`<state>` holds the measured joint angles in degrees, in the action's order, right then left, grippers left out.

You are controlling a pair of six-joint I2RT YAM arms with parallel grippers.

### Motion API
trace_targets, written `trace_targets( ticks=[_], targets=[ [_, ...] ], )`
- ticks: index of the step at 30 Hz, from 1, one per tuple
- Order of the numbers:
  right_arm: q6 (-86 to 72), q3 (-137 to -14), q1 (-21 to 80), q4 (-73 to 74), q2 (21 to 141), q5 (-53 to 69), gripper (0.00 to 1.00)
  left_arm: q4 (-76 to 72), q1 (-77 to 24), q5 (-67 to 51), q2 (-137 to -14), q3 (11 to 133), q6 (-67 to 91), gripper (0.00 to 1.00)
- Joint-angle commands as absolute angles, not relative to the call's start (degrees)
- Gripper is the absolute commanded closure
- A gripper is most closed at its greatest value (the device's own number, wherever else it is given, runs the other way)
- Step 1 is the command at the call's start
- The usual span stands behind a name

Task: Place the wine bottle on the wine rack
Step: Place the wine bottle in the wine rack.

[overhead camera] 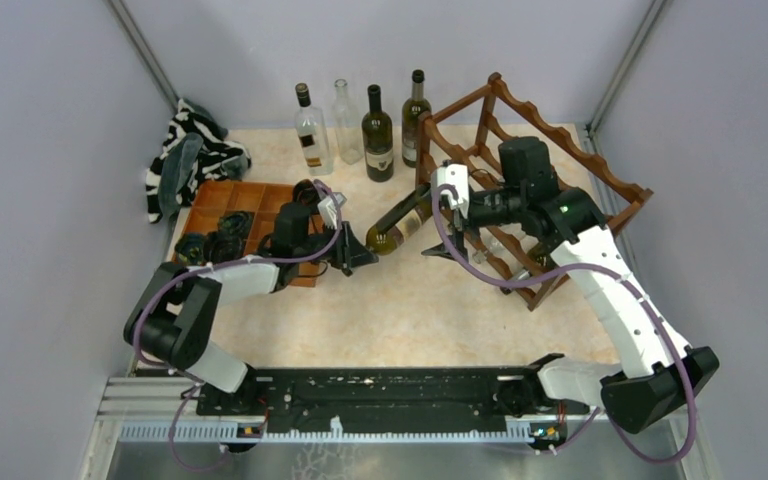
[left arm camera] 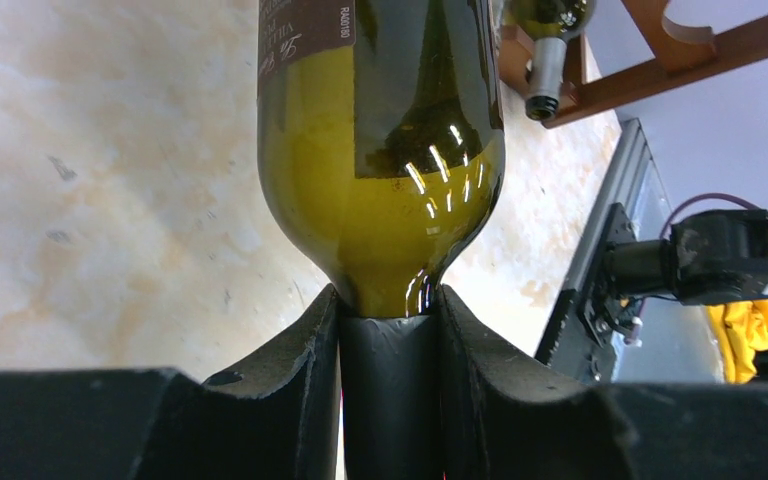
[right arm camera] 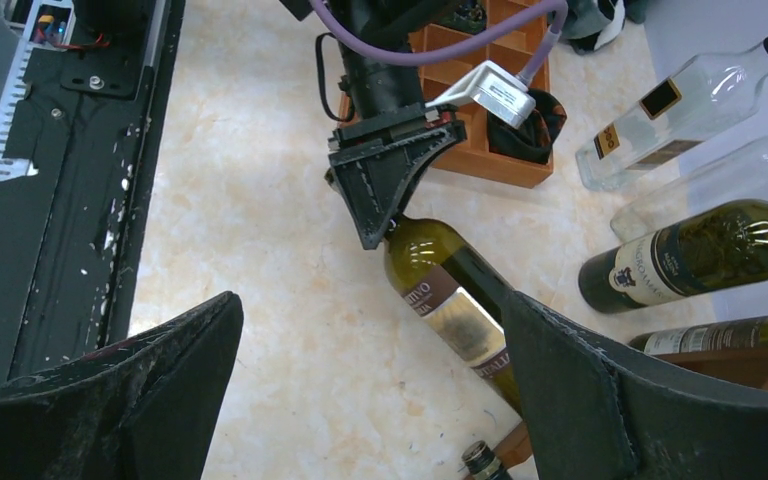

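Green-glass wine bottle (overhead camera: pixel 397 228) clenched by its neck in left pincer (left arm camera: pixel 388 310), body reaching ahead under right pincer (right arm camera: pixel 370 320) spread wide, wine rack (overhead camera: pixel 460 102) behind it.

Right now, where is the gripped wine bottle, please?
Top view, centre: the wine bottle is between the compartment tray and wine rack, neck in the left gripper.

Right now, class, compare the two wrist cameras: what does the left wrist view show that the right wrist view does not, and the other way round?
Left wrist view only: a yellow object past the table, beside a black unit.
Right wrist view only: the open right tool, the orange-brown compartment tray and the spare bottles.
Both: the wine bottle with its brown label, its neck clamped in the left tool, above the marbled table.
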<state>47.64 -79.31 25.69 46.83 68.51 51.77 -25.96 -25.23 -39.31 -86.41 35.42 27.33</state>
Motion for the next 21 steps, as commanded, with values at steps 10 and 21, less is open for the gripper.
trace_targets(
  ticks=[10,21],
  targets=[
    [46.48,-81.76,24.26,45.08,67.50,54.36,0.02,-36.20,-24.82,-41.17,-95.54,44.03,23.05,1.00],
    [46.93,-81.43,24.08,45.37,67.24,54.49,0.02,-36.83,-24.84,-41.92,-101.37,48.86,22.59,1.00]
  ],
)
